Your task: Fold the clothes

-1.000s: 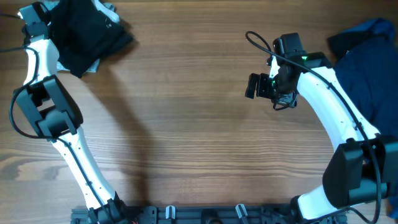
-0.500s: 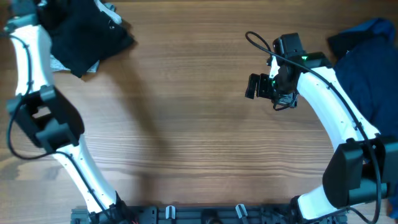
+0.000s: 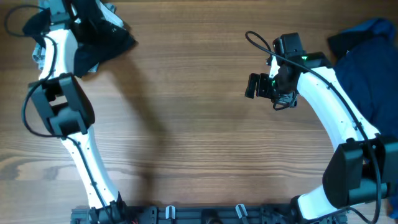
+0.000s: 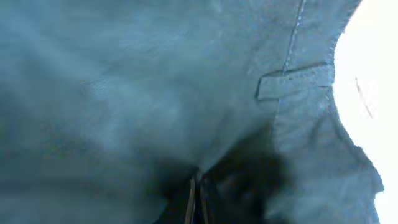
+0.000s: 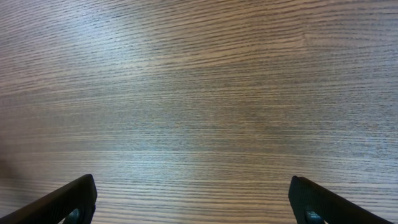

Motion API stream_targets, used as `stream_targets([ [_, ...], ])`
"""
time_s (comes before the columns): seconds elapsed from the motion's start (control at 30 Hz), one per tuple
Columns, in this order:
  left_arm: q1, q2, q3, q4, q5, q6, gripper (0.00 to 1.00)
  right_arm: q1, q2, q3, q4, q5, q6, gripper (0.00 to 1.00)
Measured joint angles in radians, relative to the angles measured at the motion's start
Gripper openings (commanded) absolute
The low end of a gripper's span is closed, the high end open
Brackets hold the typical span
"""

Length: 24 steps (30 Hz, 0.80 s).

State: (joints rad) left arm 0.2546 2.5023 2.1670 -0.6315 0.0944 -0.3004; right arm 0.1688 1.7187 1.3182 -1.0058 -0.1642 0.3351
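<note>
A dark, almost black garment (image 3: 104, 38) lies bunched at the table's far left corner. My left gripper (image 3: 79, 17) is over it, largely hidden by the arm and cloth. In the left wrist view dark grey fabric with a belt loop (image 4: 292, 84) fills the frame, and the fingers (image 4: 197, 200) are pressed together with cloth around them. A dark blue garment (image 3: 368, 65) lies heaped at the right edge. My right gripper (image 3: 252, 86) is open and empty above bare wood in mid-table, its fingertips (image 5: 196, 204) wide apart.
A light grey piece of cloth (image 3: 93, 67) peeks from under the dark garment. Wooden tabletop (image 3: 186, 124) stretches between the two piles. The arm bases stand along the front edge (image 3: 199, 214).
My left arm has swung from the left side of the dark pile to the right, over it, and the dark garment has hardly moved. The right arm has not moved.
</note>
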Motion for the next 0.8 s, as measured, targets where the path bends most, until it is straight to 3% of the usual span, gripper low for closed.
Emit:
stream_targets([
  [0.3, 0.04, -0.205, -0.004, 0.163, -0.089, 0.001, 0.06, 0.0, 0.0, 0.0, 0.011, 0.0, 0.0, 1.0],
  [0.43, 0.065, -0.146, -0.004, 0.195, -0.098, 0.001, 0.11, 0.0, 0.0, 0.0, 0.012, 0.0, 0.0, 1.0],
  [0.63, 0.132, 0.037, -0.006, 0.138, -0.108, 0.003, 0.07, 0.0, 0.0, 0.0, 0.012, 0.0, 0.0, 1.0],
  [0.8, 0.15, 0.043, -0.005, 0.135, -0.096, 0.003, 0.04, 0.0, 0.0, 0.0, 0.015, 0.0, 0.0, 1.0],
])
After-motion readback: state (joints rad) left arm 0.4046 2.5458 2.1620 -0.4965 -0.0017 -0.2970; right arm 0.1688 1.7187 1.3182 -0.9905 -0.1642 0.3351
